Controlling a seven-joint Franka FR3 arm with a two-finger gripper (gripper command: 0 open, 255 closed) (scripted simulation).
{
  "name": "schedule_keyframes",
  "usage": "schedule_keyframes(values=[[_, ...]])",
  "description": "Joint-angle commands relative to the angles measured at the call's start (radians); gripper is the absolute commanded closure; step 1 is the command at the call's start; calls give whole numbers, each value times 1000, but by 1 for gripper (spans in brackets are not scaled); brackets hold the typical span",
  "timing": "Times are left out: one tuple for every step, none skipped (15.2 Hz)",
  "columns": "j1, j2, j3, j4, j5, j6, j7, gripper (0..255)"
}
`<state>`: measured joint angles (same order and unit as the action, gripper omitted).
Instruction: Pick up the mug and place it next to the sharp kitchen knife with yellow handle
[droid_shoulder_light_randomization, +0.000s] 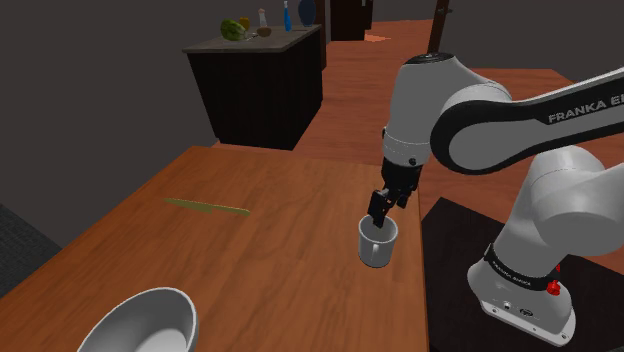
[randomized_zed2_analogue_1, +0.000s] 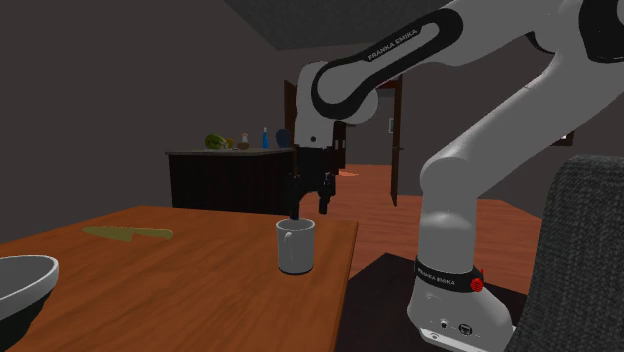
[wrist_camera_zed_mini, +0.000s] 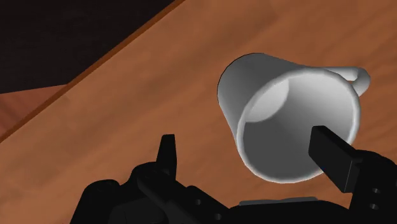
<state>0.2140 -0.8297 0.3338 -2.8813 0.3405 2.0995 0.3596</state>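
Observation:
A white mug stands upright near the wooden table's edge on the stand's side, its handle seen in the wrist view. My black gripper hangs open right above the mug's rim. In the wrist view one finger is over the mug's inside and the other finger is outside its wall, neither clasping it. The gripper sits just over the mug in the second exterior view too. The yellow-green knife lies flat further along the table, toward the shoulder view's left.
A grey bowl sits at the table's near corner. A dark counter with fruit and bottles stands beyond the table. The black stand is beside the mug's edge of the table. A dark chair back rises at the second exterior view's right.

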Motion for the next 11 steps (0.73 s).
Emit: schedule_keyframes(values=[[9,16,13,-21,16,39,3,0],[11,26,17,-30,21,57,3,0],[13,37,22,-38,26,76,2,0],[14,48,26,-46,31,95,1,0],[16,60,31,-53,36,115,0,0],[18,73,35,-61,41,135,-1,0],[19,81,38,-65,44,146,-2,0],[19,81,38,-65,44,146,-2,0],[19,81,38,-65,44,146,-2,0],[19,81,38,-65,44,146,-2,0],[19,81,38,-65,44,146,-2,0]])
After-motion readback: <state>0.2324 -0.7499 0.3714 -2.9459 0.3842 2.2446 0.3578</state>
